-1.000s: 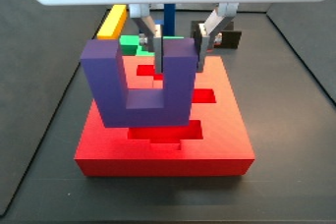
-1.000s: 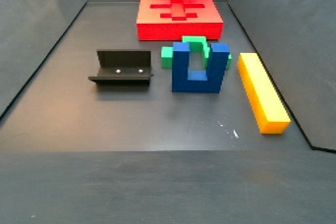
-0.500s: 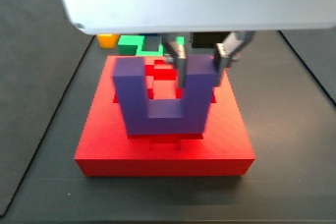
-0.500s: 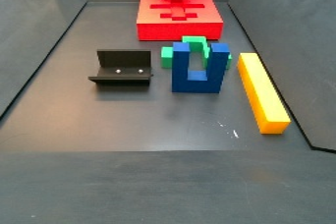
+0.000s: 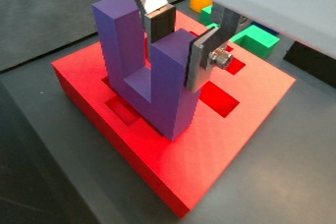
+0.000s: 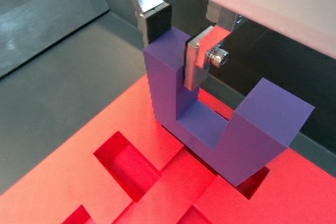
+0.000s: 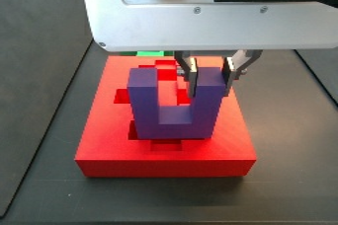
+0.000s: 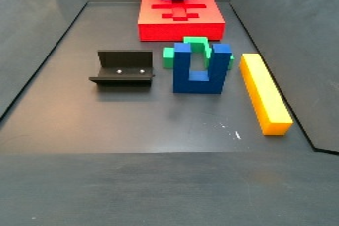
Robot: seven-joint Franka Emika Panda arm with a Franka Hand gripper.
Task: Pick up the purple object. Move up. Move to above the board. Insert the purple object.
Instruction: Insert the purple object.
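The gripper (image 5: pixel 182 33) stayed clamped on one upward-pointing prong of the purple object (image 5: pixel 147 66), now lower over the board (image 5: pixel 223 159) beneath.

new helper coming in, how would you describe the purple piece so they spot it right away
Find the big red board at the far end of the floor. The purple object stands on it, one prong held by the gripper. It is a U like the blue block, but duller violet.
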